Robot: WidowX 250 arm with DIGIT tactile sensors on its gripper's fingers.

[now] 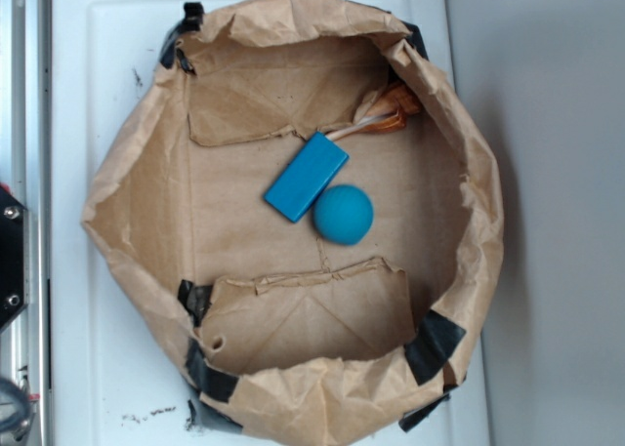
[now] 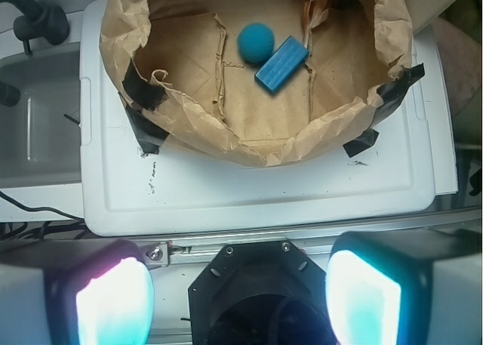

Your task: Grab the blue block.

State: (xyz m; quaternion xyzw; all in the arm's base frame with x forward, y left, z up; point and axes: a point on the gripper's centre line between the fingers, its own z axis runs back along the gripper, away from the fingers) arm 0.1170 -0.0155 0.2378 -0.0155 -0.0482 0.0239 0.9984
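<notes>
Blue block [image 1: 306,177] lies flat on the floor of a wide, rolled-down brown paper bag [image 1: 127,202], near the bag's middle, long axis running diagonally. One long edge is touching or just beside the teal ball [image 1: 343,215]; cannot tell if there is a gap. An orange-and-white object [image 1: 386,116] sits at the bag wall close to the block's far end; identity unclear.

The bag rim is taped down with black tape [image 1: 432,344] at several corners onto the white worktop [image 1: 88,348], presumably to keep the walls spread and the bag fixed during reaches.

Pincer [image 2: 240,300]: in the wrist view its two fingers [image 2: 113,303] are spread wide with nothing between them. It hangs well apart from the bag, outside the rim, over the near edge of the worktop. Not visible in the exterior view.

Judgement: task at the approach stage, nothing grasped yet. The next move calls for travelling over the rim, descending, and closing across the block's short width. Risk: the ball crowds one side, so a finger may nudge it or land on it.
</notes>
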